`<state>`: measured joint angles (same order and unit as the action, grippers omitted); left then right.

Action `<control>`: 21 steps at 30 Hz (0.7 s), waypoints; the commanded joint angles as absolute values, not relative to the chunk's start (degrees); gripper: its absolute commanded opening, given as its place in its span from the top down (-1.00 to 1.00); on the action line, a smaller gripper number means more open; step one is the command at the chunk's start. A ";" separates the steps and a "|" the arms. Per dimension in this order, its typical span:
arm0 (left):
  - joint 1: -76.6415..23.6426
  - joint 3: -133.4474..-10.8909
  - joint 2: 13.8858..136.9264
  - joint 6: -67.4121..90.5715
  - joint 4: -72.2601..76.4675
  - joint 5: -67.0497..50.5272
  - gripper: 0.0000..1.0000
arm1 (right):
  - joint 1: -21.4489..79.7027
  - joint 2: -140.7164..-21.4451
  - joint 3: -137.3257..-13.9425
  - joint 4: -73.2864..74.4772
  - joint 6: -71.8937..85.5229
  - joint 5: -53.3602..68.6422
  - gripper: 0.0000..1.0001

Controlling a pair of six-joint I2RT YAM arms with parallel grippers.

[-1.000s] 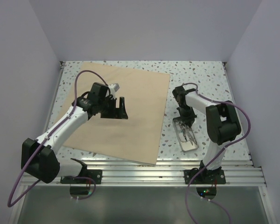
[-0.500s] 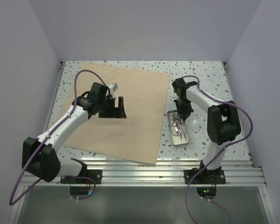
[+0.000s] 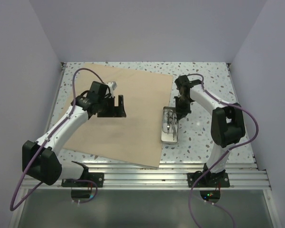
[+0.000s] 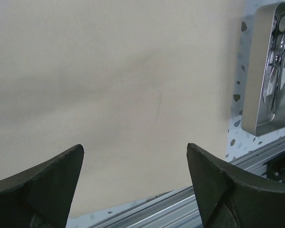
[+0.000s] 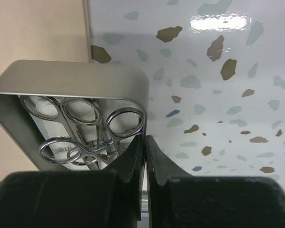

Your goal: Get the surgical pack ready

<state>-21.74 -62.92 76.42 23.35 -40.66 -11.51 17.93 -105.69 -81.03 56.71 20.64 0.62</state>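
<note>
pack: wide beige-tan paper-like sheet (image 3: 133, 95), lying flat across the left and middle of the speckled white desk (image 3: 204, 76)
left jaws: spread wide, holding nothing, above the sheet's left part
right jaws: closed, pinching the wall of the shiny rectangular metal tray (image 3: 168, 139) at its far right corner
tray: over the sheet's right edge, with steel ring-handled instruments (image 5: 80, 114) inside

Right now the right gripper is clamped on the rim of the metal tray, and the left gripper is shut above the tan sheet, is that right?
Not quite. The left gripper is open, not shut: the left wrist view shows its jaws spread wide above the tan sheet. The rest holds: the right gripper is clamped on the rim of the metal tray.
</note>
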 commanded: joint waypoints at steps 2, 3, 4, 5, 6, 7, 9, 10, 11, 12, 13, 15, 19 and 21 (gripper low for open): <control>-21.01 -67.58 74.80 22.33 -42.18 -6.60 -0.91 | 18.80 -103.01 -83.41 52.57 35.22 6.50 1.00; -21.01 -68.28 74.53 22.06 -42.45 -5.63 -0.94 | 19.42 -102.92 -83.06 50.21 37.77 6.59 1.00; -21.01 -68.73 74.10 21.71 -43.06 -3.62 -0.97 | 20.12 -102.75 -82.36 48.79 43.54 6.77 1.00; -21.01 -69.08 74.00 21.10 -43.41 -2.82 -1.00 | 21.52 -102.83 -80.70 46.95 46.64 7.29 1.00; -21.01 -69.95 73.66 20.83 -43.85 -2.12 -1.00 | 22.49 -103.09 -80.07 44.41 50.06 7.12 1.00; -21.01 -70.22 73.39 20.57 -44.21 -0.80 -1.00 | 23.54 -103.27 -79.72 43.51 56.19 5.55 1.00; -21.09 -70.57 72.51 19.95 -44.65 -0.18 -1.00 | 27.58 -104.50 -80.85 42.45 61.15 3.17 1.00; -21.01 -70.66 71.47 19.78 -44.74 -0.18 -1.00 | 28.99 -105.46 -82.08 42.80 65.78 2.12 1.00; -21.01 -70.58 71.02 19.78 -44.82 -0.18 -1.00 | 31.79 -107.12 -84.44 42.98 68.00 0.20 1.00; -21.01 -70.32 70.15 19.78 -44.74 -0.18 -1.00 | 33.03 -108.01 -85.42 42.98 70.46 -0.87 1.00; -21.01 -70.14 69.70 19.86 -44.74 1.13 -1.00 | 34.09 -108.89 -86.30 43.15 75.45 -1.66 1.00; -21.01 -69.35 69.00 20.21 -44.56 1.23 -1.00 | 36.91 -111.78 -88.84 42.46 79.78 -2.72 1.00; -21.01 -67.68 67.24 21.09 -43.33 0.53 -1.00 | 39.72 -117.85 -95.44 46.22 88.76 -2.90 1.00; -21.01 -67.06 66.97 21.18 -43.24 0.44 -1.00 | 40.87 -119.61 -97.20 46.23 92.87 -2.99 1.00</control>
<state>-21.39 -67.96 68.40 21.43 -43.79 -0.36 40.51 -118.08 -92.99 45.60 80.55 -0.62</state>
